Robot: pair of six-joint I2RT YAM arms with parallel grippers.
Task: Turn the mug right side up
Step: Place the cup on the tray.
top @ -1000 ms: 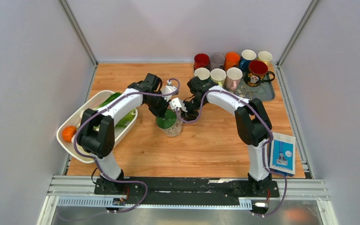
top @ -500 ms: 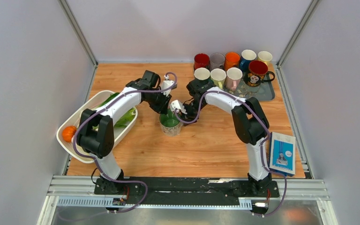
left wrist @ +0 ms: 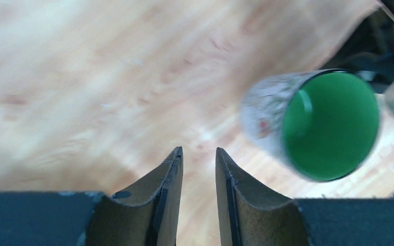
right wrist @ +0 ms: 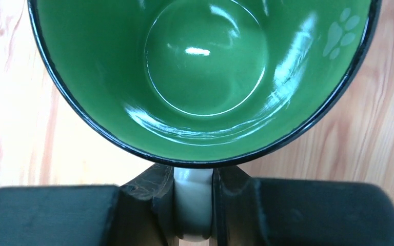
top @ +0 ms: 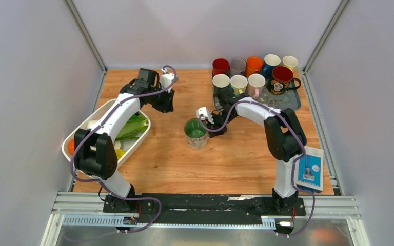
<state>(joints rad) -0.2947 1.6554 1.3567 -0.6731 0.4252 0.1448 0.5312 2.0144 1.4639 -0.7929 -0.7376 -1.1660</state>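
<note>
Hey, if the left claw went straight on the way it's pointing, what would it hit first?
Probably the wooden table; the left claw aims at a bare patch, with the green mug off to one side.

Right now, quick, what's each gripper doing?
Left gripper: jaws slightly open, holding nothing.
Right gripper: jaws shut on the green mug, at its handle.

Open front, crowded sides
A green-lined speckled mug [top: 196, 132] stands mid-table; coloured ceramic mugs [top: 256, 79] block far right, white oval basket [top: 136, 145] left.
</note>
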